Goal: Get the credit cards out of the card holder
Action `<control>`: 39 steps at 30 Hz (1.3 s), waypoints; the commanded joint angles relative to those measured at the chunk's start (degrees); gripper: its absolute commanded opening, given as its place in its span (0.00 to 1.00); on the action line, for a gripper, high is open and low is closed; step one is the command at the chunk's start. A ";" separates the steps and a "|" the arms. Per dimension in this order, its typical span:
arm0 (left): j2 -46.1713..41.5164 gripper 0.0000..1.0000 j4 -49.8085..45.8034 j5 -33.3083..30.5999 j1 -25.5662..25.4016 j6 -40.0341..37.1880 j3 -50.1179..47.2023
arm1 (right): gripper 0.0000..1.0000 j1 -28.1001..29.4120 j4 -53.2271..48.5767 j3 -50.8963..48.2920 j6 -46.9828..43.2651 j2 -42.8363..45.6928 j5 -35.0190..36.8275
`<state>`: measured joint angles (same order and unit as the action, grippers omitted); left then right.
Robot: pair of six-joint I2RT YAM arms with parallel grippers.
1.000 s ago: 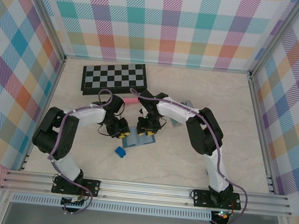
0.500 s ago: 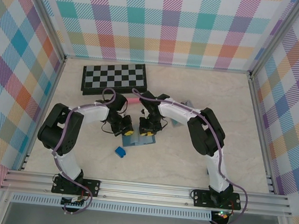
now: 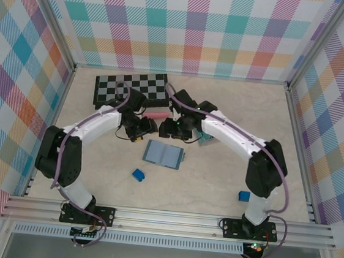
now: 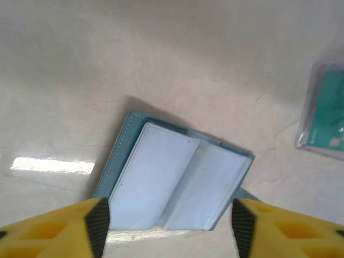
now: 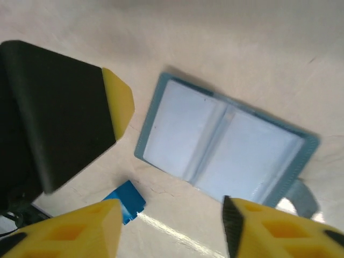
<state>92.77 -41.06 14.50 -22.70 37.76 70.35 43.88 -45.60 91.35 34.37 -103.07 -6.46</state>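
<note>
Slate-blue card holder [image 3: 163, 154] lies opened flat on the table [image 3: 215, 183], its paler grey-blue inside facing up, with a centre fold and a stitched border. The left gripper [image 3: 142, 128] and right gripper [image 3: 167, 128] hover just beyond its far edge, fingers spread, pinching nothing.

Bare surface [image 3: 229, 172] is running right of card holder [image 3: 163, 155]; blue block [image 3: 137, 175] is sitting off its front-left corner, probably apart; left end effector [image 4: 167, 228], right end effector [image 5: 172, 228] are crowding behind it.
</note>
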 commanded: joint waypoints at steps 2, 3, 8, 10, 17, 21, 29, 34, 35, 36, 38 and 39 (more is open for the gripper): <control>-7.19 0.80 -8.56 -8.70 1.78 -3.25 4.68 | 0.67 -2.97 -1.38 -0.83 -1.24 6.58 12.29; -8.44 0.84 -8.91 -10.21 2.34 -3.95 4.96 | 0.70 -3.60 -1.09 -1.70 -2.02 8.33 15.29; -17.26 1.00 -4.86 -24.36 4.34 -9.63 1.05 | 0.96 -8.69 2.56 -8.44 -7.27 17.74 30.64; -20.93 1.00 -0.99 -27.57 5.36 -11.38 -2.76 | 1.00 -11.80 5.03 -11.67 -9.23 21.10 34.10; -27.54 1.00 9.01 -40.49 6.52 -16.63 -12.32 | 1.00 -25.20 15.40 -24.76 -12.47 29.12 41.13; -29.58 1.00 17.36 -42.64 6.61 -24.22 -18.59 | 1.00 -29.52 22.66 -32.24 -15.89 30.24 41.96; -35.46 1.00 45.78 -48.63 6.75 -35.65 -39.08 | 1.00 -34.64 39.46 -45.95 -22.60 27.93 33.04; -31.03 1.00 50.16 -46.27 8.86 -36.10 -41.52 | 1.00 -34.69 53.30 -54.23 -26.67 28.04 30.96; -30.08 1.00 52.49 -45.28 9.43 -36.24 -43.00 | 1.00 -34.74 55.38 -55.46 -27.32 27.76 30.64; -29.32 1.00 54.77 -44.42 10.08 -36.13 -44.42 | 1.00 -34.74 57.98 -57.01 -28.12 27.57 29.79; -28.09 1.00 58.22 -41.87 11.36 -36.31 -46.26 | 1.00 -34.69 63.18 -59.78 -29.67 27.16 28.17; -27.04 1.00 61.01 -40.76 12.00 -36.99 -47.36 | 1.00 -34.71 65.46 -60.61 -31.11 26.74 26.38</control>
<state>63.99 10.26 -29.19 -12.75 2.85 25.69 9.15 7.31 32.80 7.77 -75.42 24.23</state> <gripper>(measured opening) 0.999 0.999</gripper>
